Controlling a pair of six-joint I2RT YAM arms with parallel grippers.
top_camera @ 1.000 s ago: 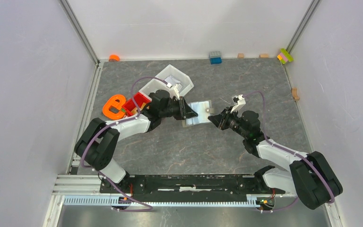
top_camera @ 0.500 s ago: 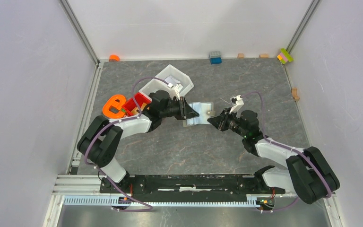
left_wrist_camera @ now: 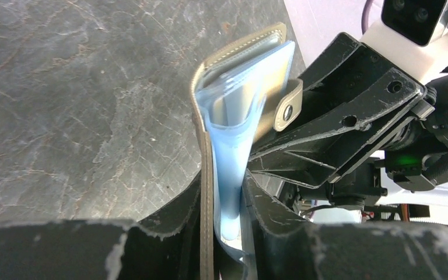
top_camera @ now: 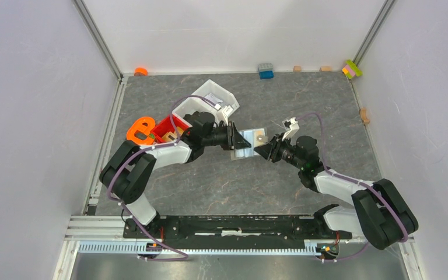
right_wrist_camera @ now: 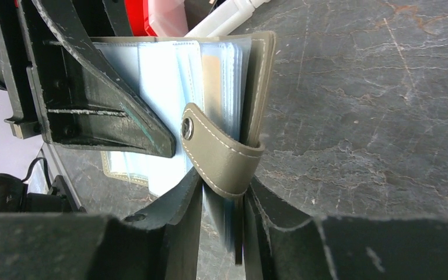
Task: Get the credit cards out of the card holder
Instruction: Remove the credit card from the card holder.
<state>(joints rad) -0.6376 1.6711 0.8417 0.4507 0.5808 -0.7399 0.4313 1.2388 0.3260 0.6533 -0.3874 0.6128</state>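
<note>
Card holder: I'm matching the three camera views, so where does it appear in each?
Top external: card holder just right of picture centre.
Left wrist: it rises from bottom centre to upper middle.
Right wrist: it fills upper centre, reaching down to the bottom edge.
Shared landmark: its snap strap, seen in all three.

card holder (top_camera: 258, 137): was spread wide and pale blue at frame centre; now still about as wide, with its taupe flap turned up (top view)
left gripper (top_camera: 242, 142): moved right, toward frame centre
right gripper (top_camera: 256, 150): edged left, nearer the left gripper
gap between grippers: smaller than before
red bin (top_camera: 174, 125): more of it shows, left of centre, as the left arm swung right
</note>
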